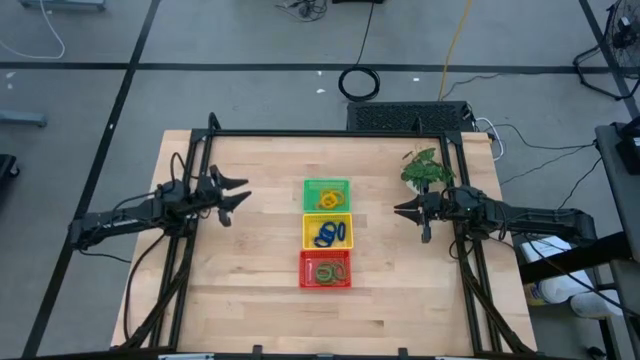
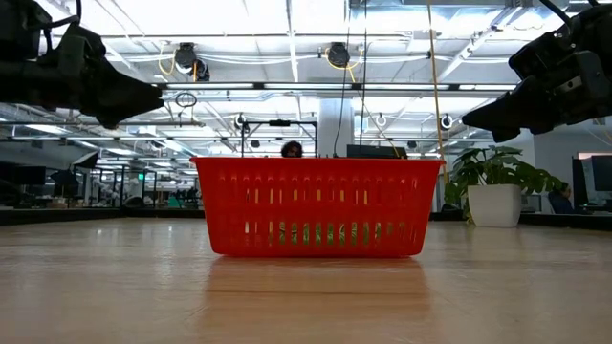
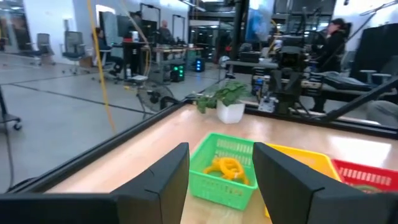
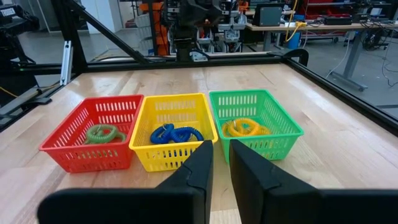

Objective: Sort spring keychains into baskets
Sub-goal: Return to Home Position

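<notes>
Three baskets stand in a row at the table's middle: green farthest, yellow in the middle, red nearest. Orange-yellow spring keychains lie in the green basket, blue ones in the yellow, green ones in the red. My left gripper hangs open to the left of the green basket, pointing level at it, with nothing between its fingers. My right gripper hangs to the right of the baskets, pointing level at them, its fingers shut but for a narrow slit, holding nothing.
A potted plant stands at the table's far right, just beyond my right gripper. Black frame rails run along the table's far edge and sides. A black cable coil lies on the floor behind. People are in the room beyond.
</notes>
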